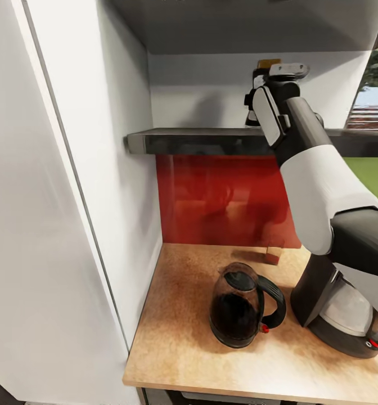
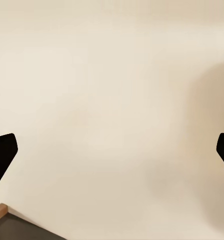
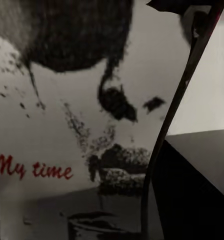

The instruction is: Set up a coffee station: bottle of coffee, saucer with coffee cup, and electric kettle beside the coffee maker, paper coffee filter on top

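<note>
My right arm reaches up to the kitchen shelf [image 1: 200,140], and its gripper [image 1: 260,90] is at the bottle of coffee [image 1: 268,63], whose yellow-orange lid peeks out behind it. The right wrist view is close on the bottle's pale label [image 3: 77,125], printed "My time", with the dark shelf [image 3: 202,175] beside it; the fingers are hidden. Below, on the kitchen countertop [image 1: 178,343], stand the dark glass electric kettle [image 1: 242,306] and the coffee maker [image 1: 346,318], which is partly behind my arm. The left gripper [image 2: 112,155] is open before a plain cream surface.
A tall white cabinet side [image 1: 71,225] walls off the counter's left end. A red backsplash [image 1: 223,197] runs behind the counter under the shelf. A dark slab [image 1: 239,22] hangs above the shelf. A window [image 1: 374,112] is at the right.
</note>
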